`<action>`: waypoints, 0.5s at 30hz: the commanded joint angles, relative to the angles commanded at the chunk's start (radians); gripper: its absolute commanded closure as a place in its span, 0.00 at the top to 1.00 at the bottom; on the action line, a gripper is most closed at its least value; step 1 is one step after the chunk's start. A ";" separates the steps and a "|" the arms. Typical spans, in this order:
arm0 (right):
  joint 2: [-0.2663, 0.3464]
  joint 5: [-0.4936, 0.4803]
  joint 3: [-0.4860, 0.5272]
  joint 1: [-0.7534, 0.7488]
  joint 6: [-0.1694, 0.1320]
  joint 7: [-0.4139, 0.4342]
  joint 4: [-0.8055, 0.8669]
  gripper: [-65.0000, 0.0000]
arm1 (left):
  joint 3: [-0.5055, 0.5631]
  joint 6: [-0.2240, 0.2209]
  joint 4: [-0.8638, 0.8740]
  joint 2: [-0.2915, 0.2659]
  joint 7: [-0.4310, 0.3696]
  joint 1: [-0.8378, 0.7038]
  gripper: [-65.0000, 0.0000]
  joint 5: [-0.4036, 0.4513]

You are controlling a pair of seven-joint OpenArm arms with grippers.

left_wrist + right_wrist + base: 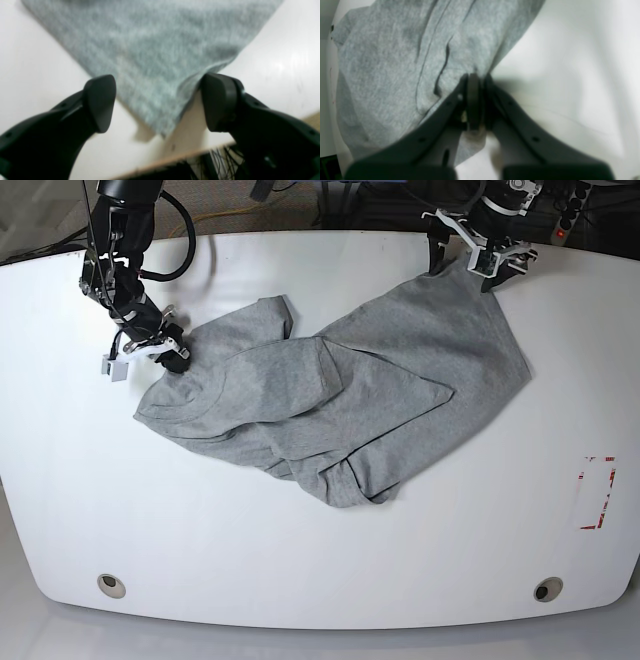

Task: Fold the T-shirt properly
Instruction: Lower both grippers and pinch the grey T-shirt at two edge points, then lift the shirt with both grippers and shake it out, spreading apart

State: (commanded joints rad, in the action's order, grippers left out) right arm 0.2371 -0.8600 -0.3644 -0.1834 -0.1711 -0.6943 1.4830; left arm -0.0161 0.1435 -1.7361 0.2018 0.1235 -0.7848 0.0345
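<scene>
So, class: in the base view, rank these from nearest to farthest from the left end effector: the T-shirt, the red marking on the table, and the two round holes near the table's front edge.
From the left end effector, top right:
1. T-shirt, its corner right at it.
2. Red marking, right edge.
3. Right hole, front right.
4. Left hole, front left.

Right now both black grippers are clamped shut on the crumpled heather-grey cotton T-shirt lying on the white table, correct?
Not quite. Only the right gripper is shut on the heather-grey cotton T-shirt. The left wrist view shows the left gripper open, its jaws straddling a shirt corner near the white table edge.
</scene>
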 joint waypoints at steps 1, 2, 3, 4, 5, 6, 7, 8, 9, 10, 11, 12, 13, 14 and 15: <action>0.000 0.000 0.000 0.000 0.000 0.000 0.000 0.00 | 0.002 0.000 0.003 0.000 0.006 0.002 0.44 0.000; 0.000 0.000 0.000 0.002 0.000 0.000 0.000 0.00 | 0.002 0.000 0.005 0.002 0.017 0.003 0.34 0.000; 0.000 0.000 0.000 0.002 0.000 0.000 0.000 0.00 | 0.002 0.000 0.006 0.000 0.028 0.008 0.24 0.000; 0.000 0.000 0.000 0.002 0.000 0.000 0.000 0.00 | 0.002 0.000 0.006 0.000 0.043 0.023 0.10 0.000; 0.000 0.000 0.000 0.002 0.000 0.000 0.000 0.00 | 0.002 0.000 0.009 0.000 0.060 0.032 0.02 0.000; 0.002 0.000 0.000 0.002 0.000 0.000 0.000 0.00 | 0.002 0.000 0.011 0.000 0.075 0.038 0.00 0.000; 0.002 0.000 0.000 0.002 0.000 0.000 0.000 0.00 | 0.000 0.000 0.011 0.000 0.097 0.044 0.00 0.000; 0.003 0.000 0.000 0.002 0.000 0.000 0.002 0.00 | -0.002 0.000 0.009 0.000 0.104 0.046 0.00 0.000; 0.003 0.000 0.000 0.000 0.000 0.002 0.006 0.00 | -0.003 0.000 0.005 0.000 0.103 0.046 0.01 -0.002; 0.005 0.000 0.000 -0.003 0.000 0.003 0.025 0.00 | -0.003 0.000 0.000 0.000 0.098 0.043 0.00 -0.003; 0.005 0.000 0.000 -0.005 0.000 0.003 0.044 0.00 | -0.005 0.000 -0.015 0.003 0.091 0.043 0.00 -0.003; 0.005 0.000 0.000 -0.009 -0.002 0.003 0.066 0.00 | -0.005 0.000 -0.034 0.003 0.089 0.043 0.00 -0.003; 0.005 0.000 0.000 -0.020 -0.002 0.005 0.087 0.00 | -0.006 0.000 -0.051 0.003 0.091 0.043 0.00 -0.003; 0.005 0.000 0.000 -0.029 -0.002 0.005 0.120 0.00 | -0.012 0.000 -0.080 0.005 0.095 0.043 0.00 -0.003; 0.005 0.000 -0.002 -0.035 -0.002 0.005 0.152 0.00 | -0.028 0.000 -0.112 0.005 0.097 0.041 0.00 -0.002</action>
State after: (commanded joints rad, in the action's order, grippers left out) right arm 0.2417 -0.8600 -0.3659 -0.2186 -0.1726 -0.6897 1.6349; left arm -0.0437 0.1435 -1.8481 0.2064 0.2202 -0.7434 0.0330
